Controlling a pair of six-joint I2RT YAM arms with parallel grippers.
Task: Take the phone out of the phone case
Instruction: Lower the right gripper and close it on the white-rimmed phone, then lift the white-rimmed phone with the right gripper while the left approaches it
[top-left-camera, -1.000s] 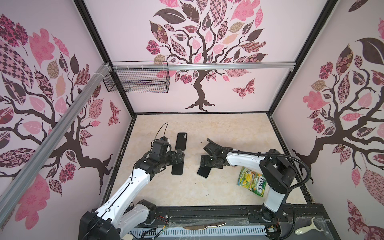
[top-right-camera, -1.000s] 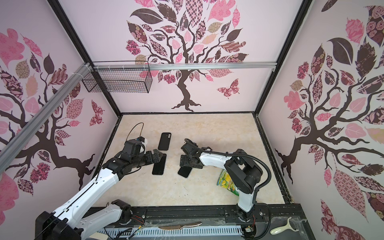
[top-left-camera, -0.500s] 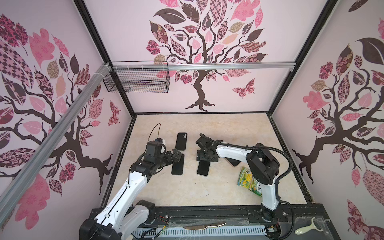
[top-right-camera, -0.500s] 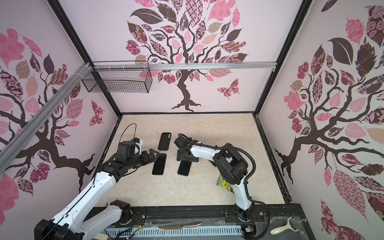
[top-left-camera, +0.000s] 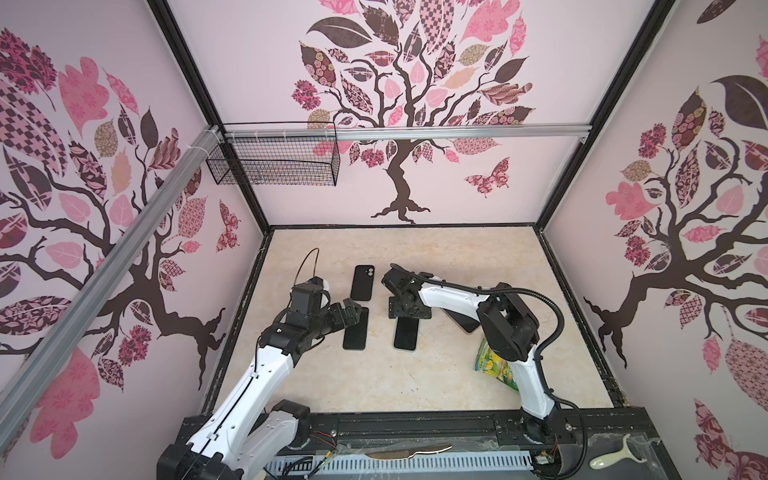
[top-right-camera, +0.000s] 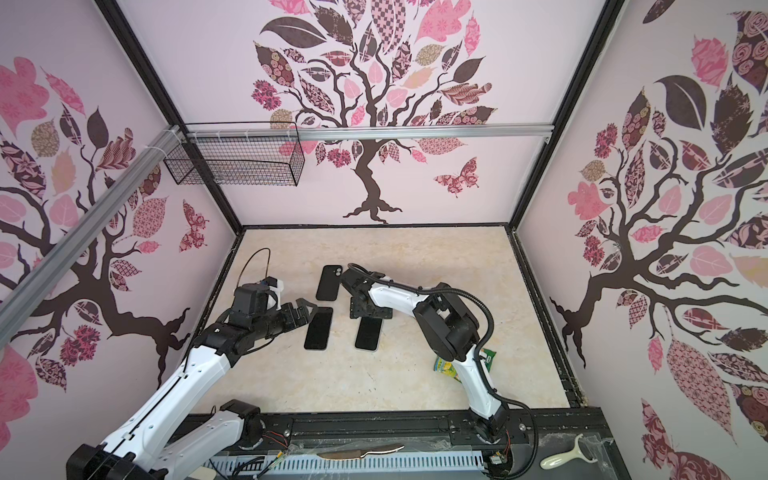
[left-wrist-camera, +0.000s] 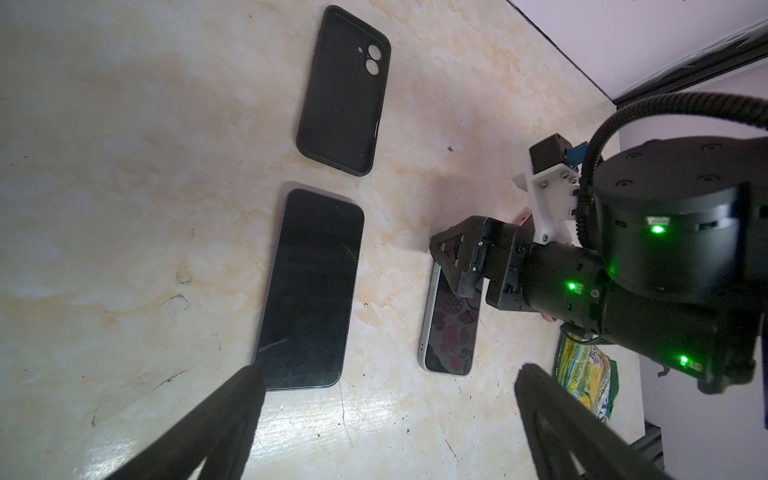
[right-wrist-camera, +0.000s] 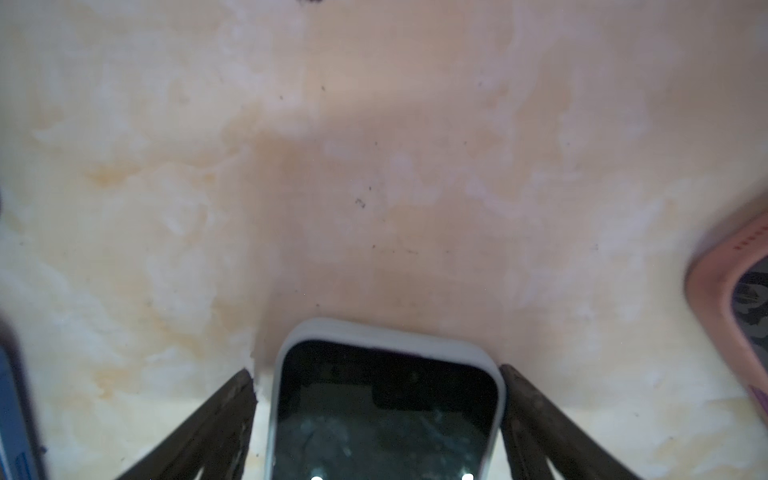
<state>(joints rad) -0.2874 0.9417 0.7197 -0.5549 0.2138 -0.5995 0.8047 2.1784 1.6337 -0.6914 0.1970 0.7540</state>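
Right of the cased phone (top-left-camera: 405, 334), the packet (top-left-camera: 495, 366) print seems unreadable

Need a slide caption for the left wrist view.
Open left gripper near the bare phone, empty black case alongside, right gripper set over one end of the white-cased phone.

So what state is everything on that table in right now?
Black case, empty, flat.
Bare phone, uncased, screen up, dark.
White-cased phone, in its case, screen up.
Pink-cased phone, in its case, partly under the right arm.
Left end effector, open, empty.
Right end effector, open, straddling the white-cased phone.
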